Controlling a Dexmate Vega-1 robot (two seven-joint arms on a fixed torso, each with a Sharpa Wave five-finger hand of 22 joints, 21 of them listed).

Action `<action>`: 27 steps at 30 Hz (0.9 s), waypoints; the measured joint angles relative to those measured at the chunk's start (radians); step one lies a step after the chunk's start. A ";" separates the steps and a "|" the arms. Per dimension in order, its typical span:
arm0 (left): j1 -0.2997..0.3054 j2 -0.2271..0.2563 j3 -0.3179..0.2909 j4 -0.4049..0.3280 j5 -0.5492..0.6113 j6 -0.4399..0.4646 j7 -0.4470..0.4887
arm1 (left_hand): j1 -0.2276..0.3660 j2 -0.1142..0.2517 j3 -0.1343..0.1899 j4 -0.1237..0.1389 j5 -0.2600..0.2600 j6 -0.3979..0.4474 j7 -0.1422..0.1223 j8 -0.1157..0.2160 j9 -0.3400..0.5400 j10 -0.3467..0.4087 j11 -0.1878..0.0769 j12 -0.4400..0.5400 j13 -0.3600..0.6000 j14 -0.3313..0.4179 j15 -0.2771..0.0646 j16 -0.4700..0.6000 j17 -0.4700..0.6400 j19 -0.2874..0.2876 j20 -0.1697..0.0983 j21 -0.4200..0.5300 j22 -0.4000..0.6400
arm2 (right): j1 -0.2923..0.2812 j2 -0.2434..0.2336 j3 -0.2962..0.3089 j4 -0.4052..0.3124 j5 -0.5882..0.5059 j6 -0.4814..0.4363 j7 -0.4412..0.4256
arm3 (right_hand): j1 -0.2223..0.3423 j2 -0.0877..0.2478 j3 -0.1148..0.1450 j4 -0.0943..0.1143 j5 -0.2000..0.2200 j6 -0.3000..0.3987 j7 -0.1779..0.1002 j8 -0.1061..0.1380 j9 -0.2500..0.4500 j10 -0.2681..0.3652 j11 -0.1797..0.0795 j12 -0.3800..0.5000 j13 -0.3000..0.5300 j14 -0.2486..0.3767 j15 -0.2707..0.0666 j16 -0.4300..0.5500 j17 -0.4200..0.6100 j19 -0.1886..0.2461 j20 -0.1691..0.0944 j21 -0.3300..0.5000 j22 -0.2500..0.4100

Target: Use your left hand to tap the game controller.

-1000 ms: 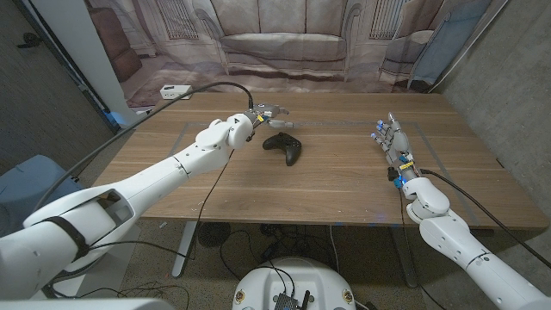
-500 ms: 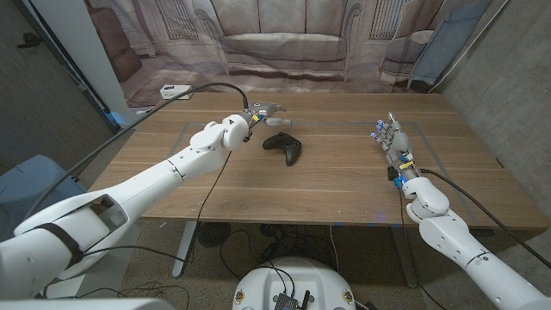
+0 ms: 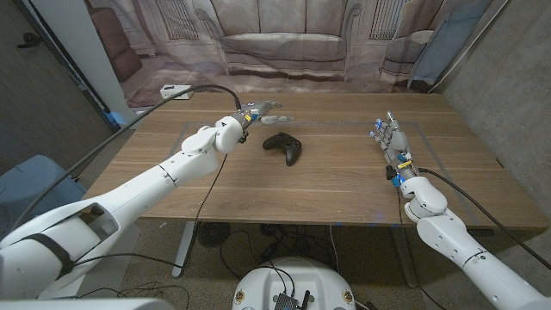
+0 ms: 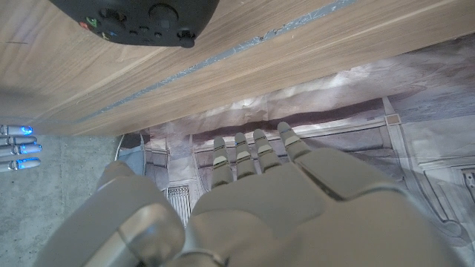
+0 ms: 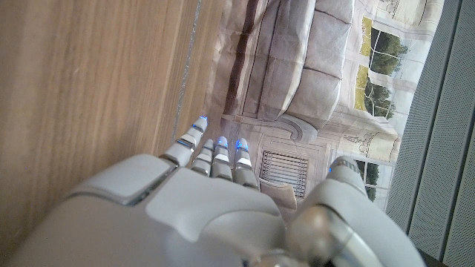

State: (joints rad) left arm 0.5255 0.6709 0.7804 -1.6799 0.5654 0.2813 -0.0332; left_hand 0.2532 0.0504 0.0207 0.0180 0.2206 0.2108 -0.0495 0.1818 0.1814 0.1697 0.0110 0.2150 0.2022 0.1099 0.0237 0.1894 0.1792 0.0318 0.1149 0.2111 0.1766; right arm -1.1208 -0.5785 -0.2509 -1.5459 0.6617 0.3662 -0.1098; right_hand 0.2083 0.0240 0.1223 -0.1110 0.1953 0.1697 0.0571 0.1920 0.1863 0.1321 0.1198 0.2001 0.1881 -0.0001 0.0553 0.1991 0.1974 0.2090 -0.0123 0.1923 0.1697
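A black game controller (image 3: pixel 283 147) lies on the wooden table (image 3: pixel 327 181), a little left of the middle. My left hand (image 3: pixel 263 113) hovers above and just behind it, fingers held out straight and apart, holding nothing and clear of the controller. In the left wrist view the controller (image 4: pixel 137 18) shows its buttons and sticks beyond my left hand (image 4: pixel 260 200). My right hand (image 3: pixel 393 139) stands at the table's right side, fingers straight, nothing in it; the right wrist view shows the back of that hand (image 5: pixel 185 215) above bare wood.
A white power strip (image 3: pixel 175 91) sits at the table's far left corner. A printed backdrop of a sofa hangs behind the table. Thin tape lines (image 3: pixel 344 125) mark the wood around the controller.
My left hand has lifted and drawn back from the controller, moving slightly up and away. The controller and my right hand have stayed put.
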 measured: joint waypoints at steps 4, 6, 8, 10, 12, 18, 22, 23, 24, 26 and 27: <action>0.019 0.003 -0.016 -0.013 -0.016 0.000 0.023 | 0.008 0.008 0.000 0.000 0.000 0.007 0.007 0.000 0.000 0.009 0.001 0.008 0.000 0.010 -0.004 0.000 0.000 0.010 -0.008 0.004 0.000 | 0.000 0.000 0.000 0.000 0.000 0.003 0.001 | 0.000 0.000 0.000 0.000 0.000 0.000 0.000 0.000 0.000 0.000 0.000 0.000 0.000 0.000 0.000 0.000 0.000 0.000 0.000 0.000 0.000; 0.019 0.003 -0.016 -0.013 -0.024 0.002 0.031 | 0.008 0.008 0.000 0.000 0.000 0.005 0.016 0.000 0.000 0.011 0.000 0.008 0.000 0.012 -0.005 0.000 -0.002 0.019 -0.017 0.004 0.000 | 0.000 0.000 0.000 0.000 0.000 0.003 0.001 | 0.000 0.000 0.000 0.000 0.000 0.000 0.000 0.000 0.000 0.000 0.000 0.000 0.000 0.000 0.000 0.000 0.000 0.000 0.000 0.000 0.000; 0.032 0.003 -0.026 -0.021 -0.032 0.004 0.039 | 0.008 0.007 0.000 0.000 0.000 0.002 0.027 0.000 0.000 0.011 0.000 0.008 0.000 0.017 -0.001 0.000 -0.003 0.027 -0.025 0.004 0.000 | 0.000 0.000 0.000 0.000 0.000 0.006 0.003 | 0.000 0.000 0.000 0.000 0.000 0.000 0.000 0.000 0.000 0.003 0.003 0.000 0.000 0.000 0.000 0.000 0.000 0.000 0.000 0.000 0.000; 0.037 0.003 -0.031 -0.024 -0.038 0.006 0.046 | 0.016 0.005 0.000 0.000 0.000 0.007 0.036 0.000 0.000 0.015 0.004 0.008 0.000 0.017 -0.001 0.000 -0.003 0.026 -0.032 0.004 0.000 | -0.002 0.000 0.000 0.000 0.000 0.008 0.004 | 0.000 0.000 0.000 0.000 0.000 0.000 0.000 0.000 0.000 0.006 0.006 0.000 0.000 0.000 0.000 0.000 0.000 0.000 0.000 0.000 0.000; 0.047 0.003 -0.038 -0.029 -0.049 0.008 0.054 | 0.018 0.008 0.000 0.000 0.000 0.003 0.050 0.000 0.000 0.015 0.004 0.008 0.000 0.017 -0.001 0.000 -0.003 0.030 -0.044 0.004 0.000 | -0.004 0.000 0.000 0.000 0.000 0.011 0.006 | 0.000 0.000 0.000 0.000 0.000 0.000 0.000 0.000 0.000 0.006 0.006 0.000 0.000 0.004 -0.004 0.000 0.000 0.004 -0.004 0.000 0.000; 0.063 0.002 -0.050 -0.038 -0.080 0.009 0.070 | 0.024 0.013 0.003 -0.003 -0.006 0.002 0.073 0.000 0.000 0.020 0.009 0.008 -0.002 0.023 0.005 0.000 -0.003 0.035 -0.069 0.004 0.000 | -0.007 -0.001 0.004 0.000 0.000 0.019 0.011 | 0.000 0.000 0.000 0.000 0.000 0.000 0.000 0.000 0.000 0.006 0.006 0.000 0.000 0.005 -0.005 0.000 0.000 0.006 -0.006 0.000 0.000; 0.074 0.002 -0.057 -0.047 -0.094 0.011 0.079 | 0.024 0.013 0.003 -0.003 -0.008 -0.004 0.078 0.000 0.000 0.020 0.009 0.008 -0.002 0.022 0.005 0.000 -0.003 0.037 -0.072 0.004 0.000 | -0.009 -0.002 0.006 0.001 0.001 0.025 0.015 | 0.000 0.000 0.000 0.000 0.000 0.000 0.000 0.000 0.000 0.006 0.005 0.000 0.000 0.005 -0.005 0.000 0.000 0.002 -0.010 0.000 0.000; 0.076 0.003 -0.058 -0.050 -0.100 0.012 0.082 | 0.024 0.013 0.003 -0.003 -0.008 -0.004 0.078 0.000 0.000 0.020 0.009 0.008 -0.002 0.023 0.005 0.000 -0.003 0.038 -0.072 0.004 0.000 | -0.010 -0.002 0.007 0.001 0.002 0.026 0.016 | 0.000 0.000 0.000 0.000 0.000 0.000 0.000 0.000 0.000 0.005 0.005 0.000 0.000 0.005 -0.005 0.000 0.000 0.002 -0.010 0.000 0.000; 0.076 0.003 -0.058 -0.050 -0.103 0.012 0.085 | 0.024 0.013 0.003 -0.003 -0.008 -0.004 0.086 0.000 0.000 0.020 0.009 0.008 -0.002 0.022 0.005 0.000 -0.003 0.038 -0.072 0.004 0.000 | -0.010 -0.002 0.007 0.002 0.002 0.026 0.016 | 0.000 0.000 0.000 0.000 0.000 0.000 0.000 0.000 0.000 0.005 0.005 0.000 0.000 0.005 -0.005 0.000 0.000 0.002 -0.010 0.000 0.000; 0.087 0.005 -0.066 -0.058 -0.112 0.012 0.090 | 0.024 0.013 0.003 -0.003 -0.008 -0.004 0.089 0.000 0.000 0.020 0.009 0.008 -0.002 0.022 0.005 0.000 -0.003 0.038 -0.072 0.004 0.000 | -0.010 -0.002 0.007 0.003 0.004 0.030 0.020 | 0.000 0.000 0.000 0.000 0.000 0.000 0.000 0.000 0.000 0.005 0.005 0.000 0.000 0.005 -0.005 0.000 0.000 0.002 -0.010 0.000 0.000; 0.088 0.005 -0.067 -0.059 -0.118 0.012 0.093 | 0.024 0.013 0.003 -0.003 -0.008 -0.004 0.089 0.000 0.000 0.020 0.009 0.008 -0.002 0.022 0.005 0.000 -0.003 0.042 -0.076 0.004 0.000 | -0.010 -0.002 0.008 0.004 0.004 0.030 0.020 | 0.000 0.000 0.000 0.000 0.000 0.000 0.000 0.000 0.000 0.005 0.005 0.000 0.000 0.005 -0.005 0.000 0.000 0.002 -0.009 0.000 0.000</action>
State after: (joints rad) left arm 0.6139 0.6763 0.7138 -1.7391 0.4479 0.2930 0.0598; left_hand 0.2767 0.0633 0.0240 0.0148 0.2128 0.2070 0.0397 0.1818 0.1816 0.1898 0.0195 0.2227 0.1998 0.1323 0.0285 0.1894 0.1767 0.0737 0.0388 0.2151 0.1767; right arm -1.1312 -0.5809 -0.2434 -1.5419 0.6659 0.3959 -0.0893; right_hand 0.2083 0.0240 0.1223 -0.1110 0.1953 0.1697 0.0571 0.1920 0.1863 0.1376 0.1252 0.2002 0.1881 0.0054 0.0499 0.1990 0.1974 0.2108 -0.0218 0.1923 0.1697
